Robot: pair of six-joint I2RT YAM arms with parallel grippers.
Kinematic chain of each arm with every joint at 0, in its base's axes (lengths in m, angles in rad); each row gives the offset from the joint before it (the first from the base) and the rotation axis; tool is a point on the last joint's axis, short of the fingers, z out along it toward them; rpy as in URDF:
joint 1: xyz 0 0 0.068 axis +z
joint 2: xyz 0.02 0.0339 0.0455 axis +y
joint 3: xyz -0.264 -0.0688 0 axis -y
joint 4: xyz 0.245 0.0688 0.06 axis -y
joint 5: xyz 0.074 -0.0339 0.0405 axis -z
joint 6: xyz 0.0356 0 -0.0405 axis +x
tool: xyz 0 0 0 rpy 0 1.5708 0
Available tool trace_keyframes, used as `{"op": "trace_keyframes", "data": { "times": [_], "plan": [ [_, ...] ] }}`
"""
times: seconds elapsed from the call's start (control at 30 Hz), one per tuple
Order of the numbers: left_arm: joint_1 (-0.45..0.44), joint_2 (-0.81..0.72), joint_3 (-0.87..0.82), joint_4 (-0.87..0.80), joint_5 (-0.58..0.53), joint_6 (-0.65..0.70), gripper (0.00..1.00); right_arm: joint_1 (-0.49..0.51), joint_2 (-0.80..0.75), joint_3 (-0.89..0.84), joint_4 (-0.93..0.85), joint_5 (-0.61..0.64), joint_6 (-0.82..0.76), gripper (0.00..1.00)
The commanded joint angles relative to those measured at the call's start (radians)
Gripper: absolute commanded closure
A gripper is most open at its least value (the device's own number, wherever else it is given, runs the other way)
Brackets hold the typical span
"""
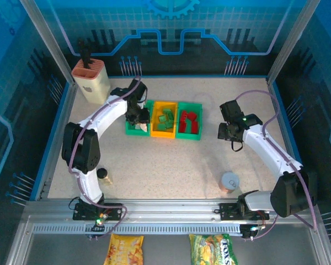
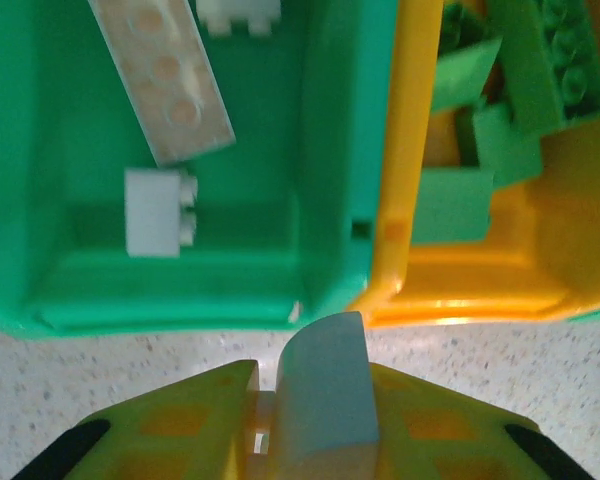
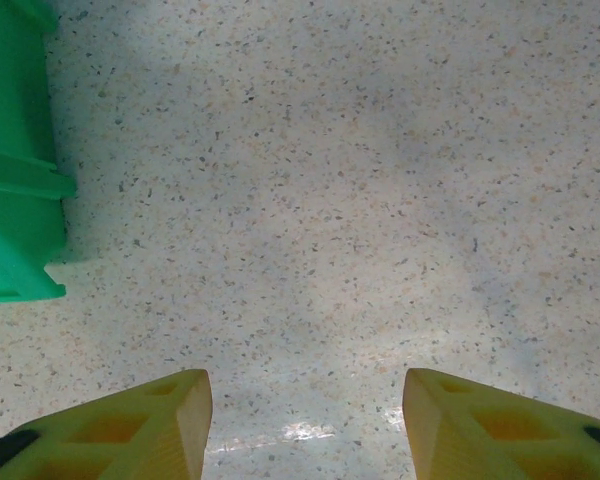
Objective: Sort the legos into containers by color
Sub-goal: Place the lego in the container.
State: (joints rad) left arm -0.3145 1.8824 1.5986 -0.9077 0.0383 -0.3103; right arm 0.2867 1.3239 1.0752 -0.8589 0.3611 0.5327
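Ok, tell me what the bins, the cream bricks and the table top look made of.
Green bin and yellow-orange bin: apparently moulded plastic, glossy, with soft highlights on rounded rims. Cream bricks: hard plastic, fairly matt, with moulded studs. Table top: speckled and stone-like, possibly laminate, with a faint sheen.

Speckled beige tabletop (image 1: 171,165), blue circuit-print bkgd walls (image 1: 209,22), alu frame rails (image 1: 171,212), even light

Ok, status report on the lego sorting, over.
Left gripper shut on a white lego at left green bin's near rim. Right gripper open over table. Nothing blocking.
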Motion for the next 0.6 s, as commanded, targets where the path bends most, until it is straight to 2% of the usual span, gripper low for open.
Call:
{"op": "trace_keyframes", "data": {
  "times": [0.0,0.23,0.57],
  "plan": [
    [0.051,0.058,0.057,-0.019,0.063,0.056,0.7,-0.014,-0.036,0.031,-0.051,0.034,0.022,0.46],
    [0.114,0.147,0.131,-0.013,0.119,0.088,0.7,-0.015,-0.034,0.043,-0.066,0.047,0.019,0.46],
    [0.121,0.247,0.186,0.01,0.158,0.123,0.68,-0.014,-0.024,0.058,-0.076,0.041,0.018,0.46]
  ]
}}
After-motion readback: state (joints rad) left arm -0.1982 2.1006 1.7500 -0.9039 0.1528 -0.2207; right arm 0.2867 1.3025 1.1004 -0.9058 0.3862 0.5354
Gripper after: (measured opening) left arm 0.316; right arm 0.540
